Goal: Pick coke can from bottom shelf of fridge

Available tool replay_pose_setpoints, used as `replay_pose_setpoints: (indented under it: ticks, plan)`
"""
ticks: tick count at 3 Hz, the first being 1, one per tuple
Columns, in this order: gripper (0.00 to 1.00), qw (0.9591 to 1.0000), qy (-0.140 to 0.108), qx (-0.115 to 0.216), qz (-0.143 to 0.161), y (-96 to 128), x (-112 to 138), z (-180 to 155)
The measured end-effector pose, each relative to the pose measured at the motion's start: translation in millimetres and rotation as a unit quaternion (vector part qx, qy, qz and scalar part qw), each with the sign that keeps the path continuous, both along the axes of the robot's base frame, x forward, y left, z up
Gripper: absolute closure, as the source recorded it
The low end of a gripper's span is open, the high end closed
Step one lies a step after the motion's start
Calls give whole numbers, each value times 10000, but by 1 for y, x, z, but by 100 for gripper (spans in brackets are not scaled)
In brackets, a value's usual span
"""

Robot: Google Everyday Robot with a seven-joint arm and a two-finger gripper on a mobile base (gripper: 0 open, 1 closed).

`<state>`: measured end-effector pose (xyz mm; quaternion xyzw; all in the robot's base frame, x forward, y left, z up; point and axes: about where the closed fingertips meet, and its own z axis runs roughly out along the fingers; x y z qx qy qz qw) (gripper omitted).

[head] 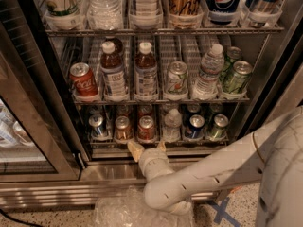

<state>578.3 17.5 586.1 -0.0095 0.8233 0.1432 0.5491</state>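
Claw point(148, 148) apparently spread and empty, just below the bottom shelf point(203, 139) rail, near the coke can point(146, 128); speckled floor point(52, 217) beneath.

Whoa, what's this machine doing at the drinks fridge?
A robot arm is stretched toward the open fridge. Its end effector, fingers open, hovers just in front of the bottom shelf, right below the red coke can. It holds nothing; the can stands in its lane untouched.
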Motion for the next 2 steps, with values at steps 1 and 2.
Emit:
replay_pose_setpoints:
  ticks: [1, 2]
  plan:
    - [21, 9999, -145, -6, 47, 1, 16, -1]
    - [24, 9996, -287, -19, 57, -2, 34, 3]
